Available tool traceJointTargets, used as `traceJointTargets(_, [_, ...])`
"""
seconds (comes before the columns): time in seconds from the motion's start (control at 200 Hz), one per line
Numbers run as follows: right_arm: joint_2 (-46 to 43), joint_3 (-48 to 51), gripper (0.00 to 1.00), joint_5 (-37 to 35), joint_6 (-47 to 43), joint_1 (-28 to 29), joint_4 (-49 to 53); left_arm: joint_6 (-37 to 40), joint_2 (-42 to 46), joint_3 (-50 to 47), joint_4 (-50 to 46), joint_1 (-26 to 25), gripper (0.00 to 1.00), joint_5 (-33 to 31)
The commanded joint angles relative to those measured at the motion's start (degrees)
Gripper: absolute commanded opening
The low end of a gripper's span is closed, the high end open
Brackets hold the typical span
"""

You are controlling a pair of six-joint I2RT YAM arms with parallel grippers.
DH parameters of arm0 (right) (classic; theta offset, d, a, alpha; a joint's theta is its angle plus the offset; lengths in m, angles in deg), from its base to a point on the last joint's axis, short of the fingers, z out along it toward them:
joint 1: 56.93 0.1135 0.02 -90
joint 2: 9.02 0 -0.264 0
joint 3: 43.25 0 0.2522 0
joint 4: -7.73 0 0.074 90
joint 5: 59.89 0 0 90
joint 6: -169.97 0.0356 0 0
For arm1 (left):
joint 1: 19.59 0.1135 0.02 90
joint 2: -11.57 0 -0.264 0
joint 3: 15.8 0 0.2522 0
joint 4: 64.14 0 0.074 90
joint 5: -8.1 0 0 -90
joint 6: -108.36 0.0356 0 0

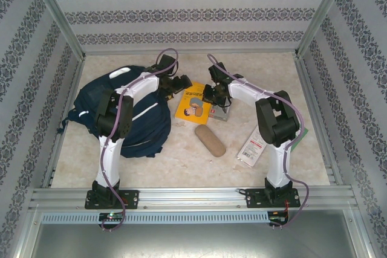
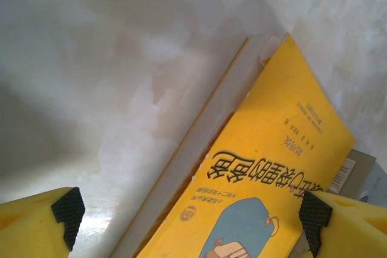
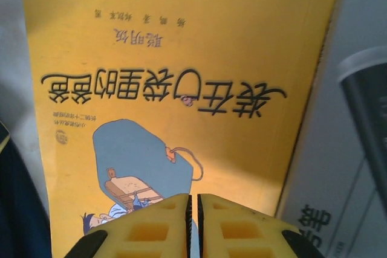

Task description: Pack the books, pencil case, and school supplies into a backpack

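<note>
Yellow marks the thing in hand: the book (image 1: 193, 108) lies flat on the tabletop (image 1: 181, 167), just right of the backpack (image 1: 148, 128), with a grey box (image 3: 329, 167) along its right edge; both arms reach in to it from either side. I judge the step to be the pickup of this book for packing; the case (image 1: 210, 140) and the packet (image 1: 251, 148) lie out on the tabletop nearer the arm bases, well apart from the backpack.

Left hand (image 2: 190, 209) is released, fingers spread wide and hovering low over the book's page-side corner, one finger above bare tabletop, the other above the cover; its arm arches across the backpack to get there. Right hand (image 3: 193, 222) is clenched, its pads drawn together with only a hairline between them, low at the cover's picture end; whether it nips the cover or nothing at all I cannot tell, since the fingers hide that edge; its arm is bent at the elbow, forearm angled inward to the left.

Next, by my judgement, the right hand must raise its edge if it has a hold, so that the left can close on the open page side; then the book goes left to the backpack, whose opening I cannot make out; a thin cover may slip from so narrow a pinch.
</note>
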Motion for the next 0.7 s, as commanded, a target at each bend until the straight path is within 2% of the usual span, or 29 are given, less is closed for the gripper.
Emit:
traceJointTargets(0.0, [-0.8,2.1,0.14,-2.0,0.4,-2.3,3.0,0.2,0.7,-2.1,-0.6,-0.4,0.95,1.4])
traceJointTargets(0.265, [-6.6,9.8,0.18,-4.9,-2.1,-6.2,3.5,-2.8,0.0,-4.5,2.2,-3.3,0.94,3.1])
traceJointTargets(0.46, [-9.7,13.3,0.42,1.7,-3.9,-7.0,-2.4,-5.9,0.6,-6.4,5.4,-5.6,0.92,4.0])
traceJointTargets(0.584, [-9.6,14.0,0.46,4.8,-2.5,-6.7,-5.5,-6.7,0.4,-6.1,6.3,-7.2,0.90,5.4])
traceJointTargets(0.694, [-9.2,15.0,0.47,5.8,-1.5,-6.4,-7.8,-5.8,0.6,-5.6,4.7,-7.9,0.88,4.0])
